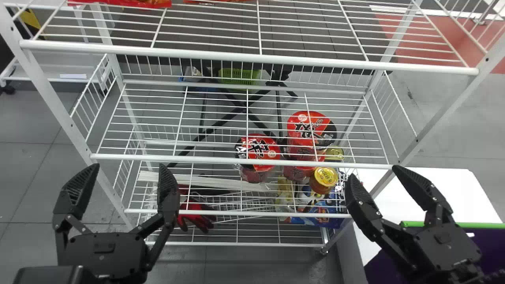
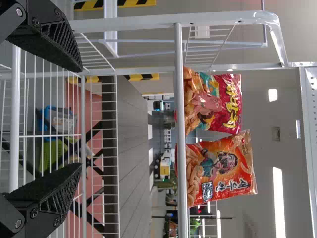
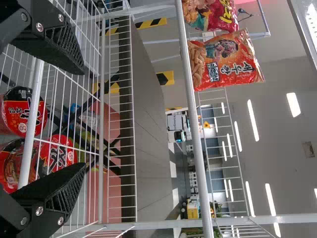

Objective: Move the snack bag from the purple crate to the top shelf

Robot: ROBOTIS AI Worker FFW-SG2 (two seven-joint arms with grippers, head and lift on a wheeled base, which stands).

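Observation:
In the head view my left gripper [image 1: 124, 187] stands open and empty before the rack's left side, and my right gripper [image 1: 373, 177] is open and empty at its right side. The left wrist view shows my left gripper [image 2: 79, 116] spread wide; so is my right gripper [image 3: 84, 119] in the right wrist view. The purple crate [image 1: 491, 248] with a green rim is at the lower right, mostly cut off. On the top shelf [image 1: 221, 58], a red snack bag [image 2: 220, 104] and an orange snack bag [image 2: 220, 168] stand side by side.
Red noodle cups [image 1: 258, 152] and a yellow-lidded jar [image 1: 324, 179] are on lower rack levels, with red gloves [image 1: 195, 215] further left. A white table [image 1: 453, 189] stands right of the rack, beside its white post [image 1: 446, 106].

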